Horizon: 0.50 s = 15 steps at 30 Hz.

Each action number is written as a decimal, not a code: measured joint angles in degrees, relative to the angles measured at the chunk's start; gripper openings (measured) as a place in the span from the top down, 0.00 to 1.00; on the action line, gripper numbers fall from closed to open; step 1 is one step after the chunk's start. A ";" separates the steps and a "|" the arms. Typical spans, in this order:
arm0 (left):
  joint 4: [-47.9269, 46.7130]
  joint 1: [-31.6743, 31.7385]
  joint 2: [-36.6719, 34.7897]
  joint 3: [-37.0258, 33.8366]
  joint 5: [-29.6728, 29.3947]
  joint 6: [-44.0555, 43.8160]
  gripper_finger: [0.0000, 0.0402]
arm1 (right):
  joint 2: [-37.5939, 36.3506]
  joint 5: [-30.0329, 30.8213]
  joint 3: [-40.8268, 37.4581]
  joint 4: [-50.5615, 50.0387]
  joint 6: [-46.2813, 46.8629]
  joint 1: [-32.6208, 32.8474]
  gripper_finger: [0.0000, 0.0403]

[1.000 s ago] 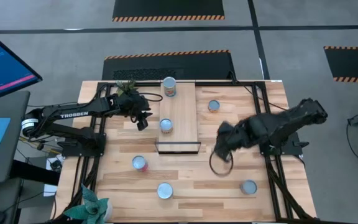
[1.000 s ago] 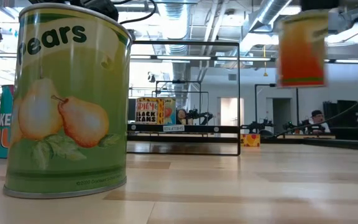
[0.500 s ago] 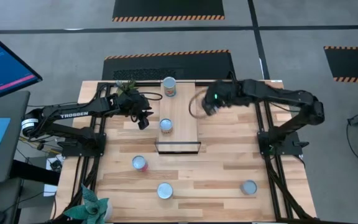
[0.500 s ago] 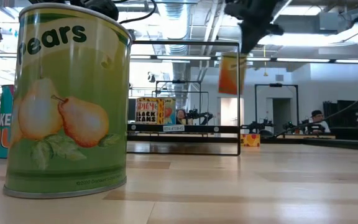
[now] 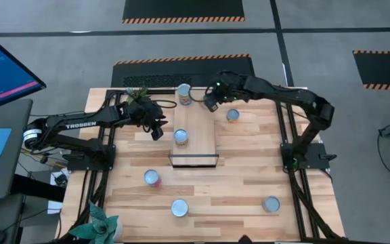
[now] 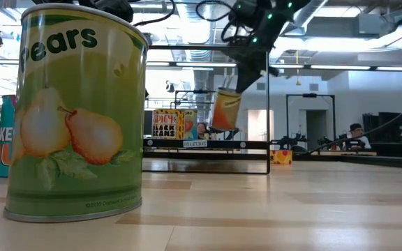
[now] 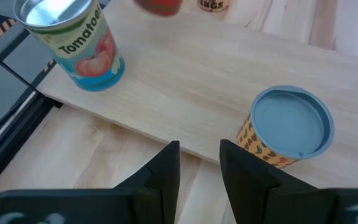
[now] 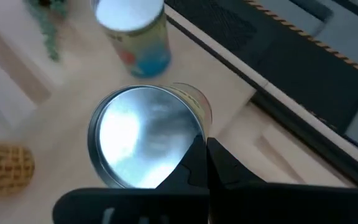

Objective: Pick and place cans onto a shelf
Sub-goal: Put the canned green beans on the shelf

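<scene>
- Fingers of my right gripper (image 5: 212, 102) are pressing together on the rim of a can (image 8: 145, 137), pinching it at the edge of its shiny top.
- Table (image 5: 249, 183) is carrying everything: slatted pale wood, with my two arm bases standing at its left and right sides.
- Shelf (image 5: 198, 139) is lying down the middle of the table, with its black frame at the near short end.
- My right arm is reaching over the far end of the shelf, close to its right edge; the low view is showing the pinched can (image 6: 225, 109) hanging tilted in the air, clear of the board.
- My left gripper (image 5: 156, 132) is hovering just beside the shelf's left edge, its fingers (image 7: 166, 171) spreading apart with nothing between them.
- Tomato can (image 5: 184, 95) is standing upright at the shelf's far end, near the hanging can.
- Blue-lidded can (image 5: 181, 137) is standing upright mid-shelf, just ahead of my left fingers.
- One can (image 5: 233, 116) is sitting on the table just right of the shelf.
- Three more cans are sitting on the near half of the table: one (image 5: 153, 178), another (image 5: 180, 207) and a third (image 5: 271, 204).
- Pears can (image 6: 75, 111) is filling the low view's left side; I cannot tell which of these it is.
</scene>
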 joint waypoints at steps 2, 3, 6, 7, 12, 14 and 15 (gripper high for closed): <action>0.07 0.00 -0.02 0.00 0.13 -0.08 0.74 | 0.84 0.04 0.18 -0.22 -1.18 -1.18 1.00; 0.02 0.00 -0.01 0.00 0.14 -0.09 0.74 | 1.45 -0.08 0.63 0.33 -1.31 -1.79 1.00; 0.20 0.00 -0.01 0.00 0.22 -0.20 0.74 | 1.71 -1.86 0.85 0.37 -2.62 -3.78 1.00; 0.17 0.00 0.00 0.00 0.19 -0.37 0.74 | 2.05 -2.48 0.92 1.53 -2.77 -4.21 1.00; 0.32 0.00 0.00 0.00 0.20 -1.05 0.74 | 3.12 -7.13 2.02 1.23 -2.58 -6.38 1.00; 0.33 0.00 0.00 0.00 0.28 -1.06 0.74 | 4.28 -7.94 3.64 0.74 -1.72 -7.15 1.00; 0.31 0.00 -0.01 0.00 0.34 -1.09 0.74 | 4.89 -7.96 4.43 -0.51 -1.67 -7.43 1.00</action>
